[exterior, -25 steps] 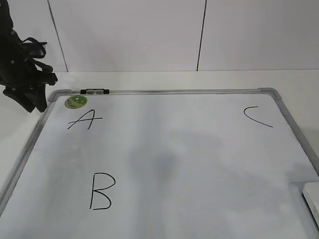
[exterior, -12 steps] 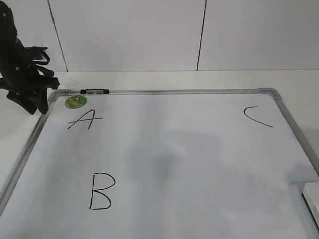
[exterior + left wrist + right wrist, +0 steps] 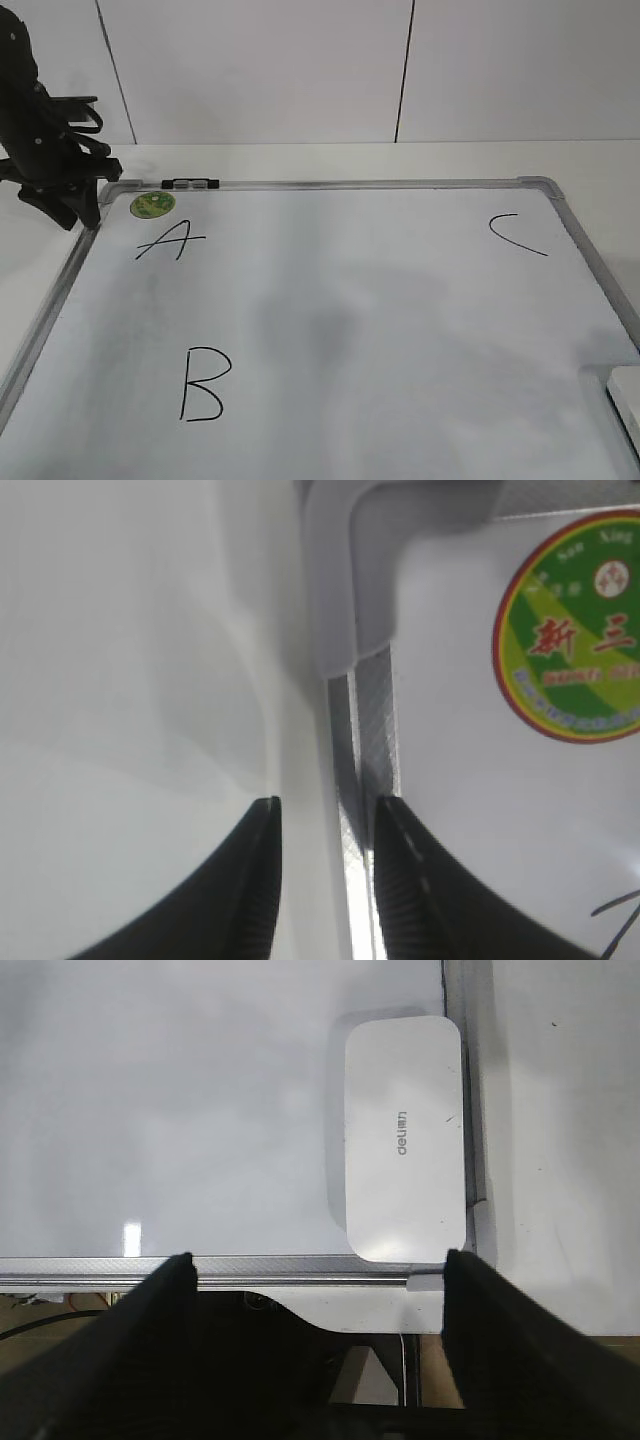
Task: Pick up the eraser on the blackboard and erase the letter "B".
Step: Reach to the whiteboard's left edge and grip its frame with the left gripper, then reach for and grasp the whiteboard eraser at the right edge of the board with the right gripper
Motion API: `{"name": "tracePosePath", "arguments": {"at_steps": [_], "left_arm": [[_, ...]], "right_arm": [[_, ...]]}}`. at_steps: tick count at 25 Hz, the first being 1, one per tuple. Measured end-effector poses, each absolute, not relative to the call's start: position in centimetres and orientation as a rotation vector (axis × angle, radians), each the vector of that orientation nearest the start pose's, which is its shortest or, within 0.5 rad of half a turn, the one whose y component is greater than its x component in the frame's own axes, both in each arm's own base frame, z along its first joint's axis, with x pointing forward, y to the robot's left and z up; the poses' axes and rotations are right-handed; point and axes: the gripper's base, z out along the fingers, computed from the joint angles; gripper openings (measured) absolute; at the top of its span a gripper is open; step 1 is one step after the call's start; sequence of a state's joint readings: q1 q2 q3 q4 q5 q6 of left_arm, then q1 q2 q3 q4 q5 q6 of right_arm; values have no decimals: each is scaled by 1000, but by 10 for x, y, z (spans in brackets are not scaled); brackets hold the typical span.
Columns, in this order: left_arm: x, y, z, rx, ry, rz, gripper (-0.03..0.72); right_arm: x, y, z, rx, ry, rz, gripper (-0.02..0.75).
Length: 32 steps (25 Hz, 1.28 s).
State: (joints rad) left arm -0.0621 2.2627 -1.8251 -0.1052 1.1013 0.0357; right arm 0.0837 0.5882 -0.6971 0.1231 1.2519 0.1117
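Blackboard [image 3: 380, 330] fills most of what we see: white surface, silver-grey frame, lying flat on the white table [image 3: 590, 165]. We use it as the landmark.

Left gripper [image 3: 62, 205] hangs over its far-left corner; in the left wrist view [image 3: 322, 880] the fingers stand a little apart, straddling the frame rail, holding nothing. Right gripper [image 3: 318, 1350] sits off the board's near edge by the near-right corner, fingers spread wide (empty between them).

Eraser [image 3: 405, 1180] lies flat on the board in that near-right corner, just inside the frame, untouched; only a sliver shows in the exterior view [image 3: 628, 395].

Letter "B" [image 3: 203, 385] is on the board's near-left part, intact. "A" [image 3: 170, 241] is near the far-left corner, "C" [image 3: 515, 235] near the far-right.

Green sticker [image 3: 152, 204] sits on the board just above the "A". A small black clip [image 3: 190, 184] is on the far frame rail, just right of the sticker.
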Motion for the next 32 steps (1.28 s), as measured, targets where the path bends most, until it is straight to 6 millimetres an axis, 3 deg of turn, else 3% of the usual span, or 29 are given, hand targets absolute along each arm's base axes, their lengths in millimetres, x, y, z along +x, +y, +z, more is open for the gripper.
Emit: {"name": "tracePosePath", "arguments": {"at_steps": [26,29,32], "left_arm": [[465,-39,155,69,3022,-180,235],[464,-39,155,69,3024,-180,183],[464,-39,155,64,3025,-184,83]], "right_arm": [[72,17,304,48,2632,234,584],[72,17,304,50,2632,235,584],[72,17,304,50,2632,235,584]]}}
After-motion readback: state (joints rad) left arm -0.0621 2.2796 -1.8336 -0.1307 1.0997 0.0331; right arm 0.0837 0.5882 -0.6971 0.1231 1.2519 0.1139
